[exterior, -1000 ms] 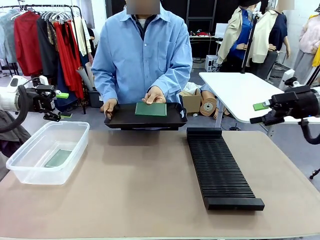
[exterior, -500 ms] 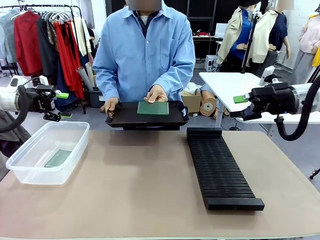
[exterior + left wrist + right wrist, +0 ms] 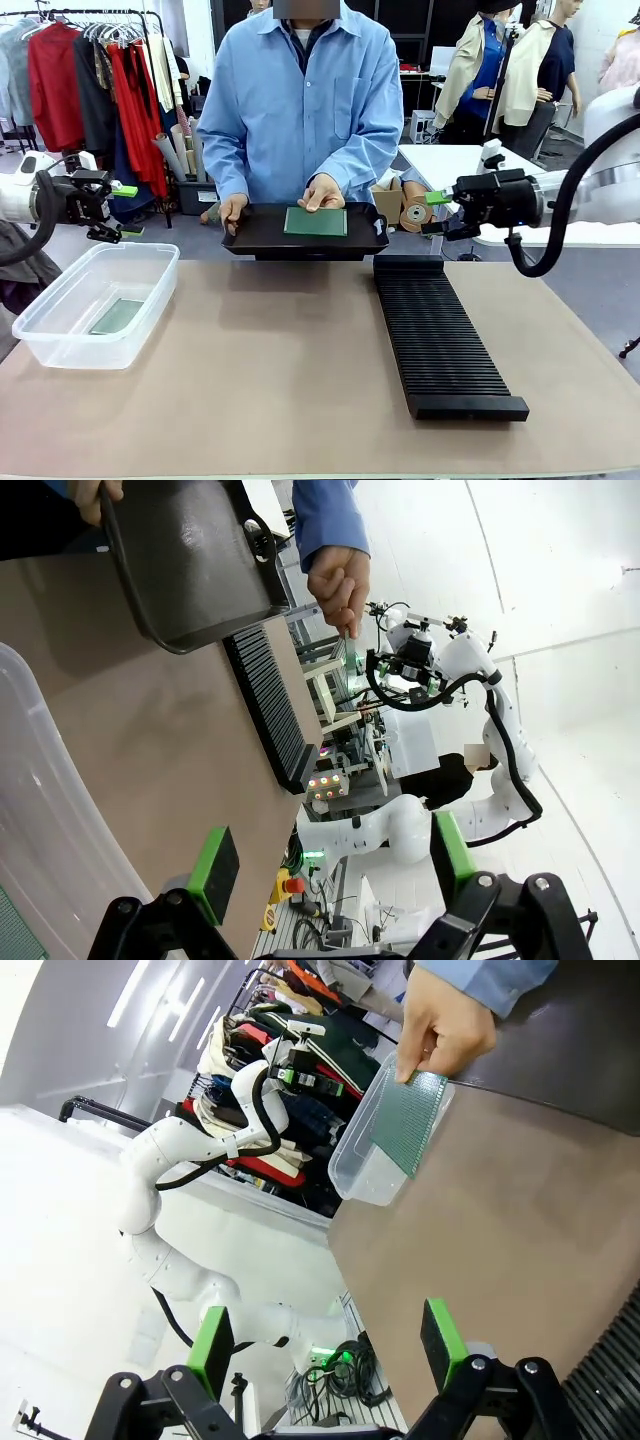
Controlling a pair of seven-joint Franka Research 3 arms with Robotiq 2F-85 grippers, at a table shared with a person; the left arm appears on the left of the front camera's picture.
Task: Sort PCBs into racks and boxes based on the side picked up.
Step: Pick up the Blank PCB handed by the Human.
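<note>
Swinging in from the side, the right arm's fingers (image 3: 437,197) have travelled toward the middle and now hang in the air just off the end of the black tray (image 3: 258,236), above the far end of the rack (image 3: 440,340) – spread wide, green pads apart, nothing between them. Meanwhile the person and the tray have shifted a little toward that arm. At the other side, the left arm's fingers (image 3: 125,190) have stayed where they were, above the far edge of the clear tub (image 3: 142,330), also spread open and empty. One PCB (image 3: 316,221) is held up in front of the tray, which the person holds at the table's (image 3: 280,380) far edge with one hand (image 3: 232,209) on its rim, while the other hand (image 3: 322,191) grips the board by its edge. A second PCB (image 3: 117,316) lies flat on the bottom of the tub, near the left end of the table. The rack sits lengthwise on the table, right of centre, its slots bare – well apart from the tub.
</note>
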